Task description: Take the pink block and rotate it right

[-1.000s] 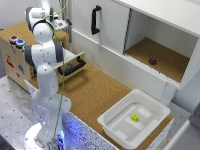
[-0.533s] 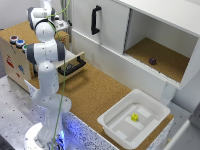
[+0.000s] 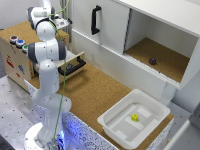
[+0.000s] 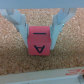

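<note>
The pink block (image 4: 39, 42) fills the middle of the wrist view, resting on a cork-like surface, with a dark letter-like mark on its near face. My gripper (image 4: 39, 39) straddles it, and its two fingers (image 4: 23, 31) lie against the block's opposite sides, so it is shut on the block. In the exterior view the gripper (image 3: 62, 21) sits over the top of the wooden box at the exterior view's upper left. The block itself is hidden there behind the hand.
The wooden box carries coloured buttons (image 3: 16, 41), and a drawer (image 3: 75, 62) stands pulled out. A white cabinet with a black handle (image 3: 95, 20) has an open compartment holding a small dark object (image 3: 152, 61). A white bin (image 3: 109, 124) holds a small yellow object (image 3: 134, 117).
</note>
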Robot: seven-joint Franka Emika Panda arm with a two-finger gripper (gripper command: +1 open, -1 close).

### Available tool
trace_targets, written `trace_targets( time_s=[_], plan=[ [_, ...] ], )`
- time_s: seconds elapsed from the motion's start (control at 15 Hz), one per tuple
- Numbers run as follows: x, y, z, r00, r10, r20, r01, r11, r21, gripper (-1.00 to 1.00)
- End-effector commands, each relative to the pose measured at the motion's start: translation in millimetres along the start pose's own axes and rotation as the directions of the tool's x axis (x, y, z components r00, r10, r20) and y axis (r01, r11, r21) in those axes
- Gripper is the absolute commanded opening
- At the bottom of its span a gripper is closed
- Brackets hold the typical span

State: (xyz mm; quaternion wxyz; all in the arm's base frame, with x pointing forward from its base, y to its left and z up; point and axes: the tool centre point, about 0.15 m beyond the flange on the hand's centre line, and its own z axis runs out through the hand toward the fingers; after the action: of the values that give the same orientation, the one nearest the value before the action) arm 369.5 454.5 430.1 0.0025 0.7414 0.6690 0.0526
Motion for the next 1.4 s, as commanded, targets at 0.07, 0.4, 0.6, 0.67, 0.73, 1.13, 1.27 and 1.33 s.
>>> trace_targets(
  time_s=[0.07, 0.4, 0.6, 0.67, 0.73, 1.13, 1.27, 1.33],
  plan=[
    [20, -4, -27, 0.992, 0.013, 0.126, -0.011, 1.0, -0.011, -1.0],
    [7, -12, -24, 0.923, 0.359, 0.14, -0.365, 0.931, 0.02, -1.0],
    [12, -27, -28, 0.818, 0.562, 0.123, -0.568, 0.823, 0.021, -1.0],
    [13, -30, -28, 0.769, 0.628, 0.117, -0.633, 0.774, 0.007, -1.0],
    [14, -34, -27, 0.73, 0.674, 0.109, -0.678, 0.735, 0.001, -1.0],
    [5, -19, -16, 0.415, 0.908, 0.06, -0.904, 0.419, -0.08, -1.0],
    [-6, -11, -15, 0.295, 0.955, 0.023, -0.952, 0.296, -0.073, -1.0],
    [-9, -7, -13, 0.268, 0.963, 0.019, -0.959, 0.269, -0.089, -1.0]
  ],
)
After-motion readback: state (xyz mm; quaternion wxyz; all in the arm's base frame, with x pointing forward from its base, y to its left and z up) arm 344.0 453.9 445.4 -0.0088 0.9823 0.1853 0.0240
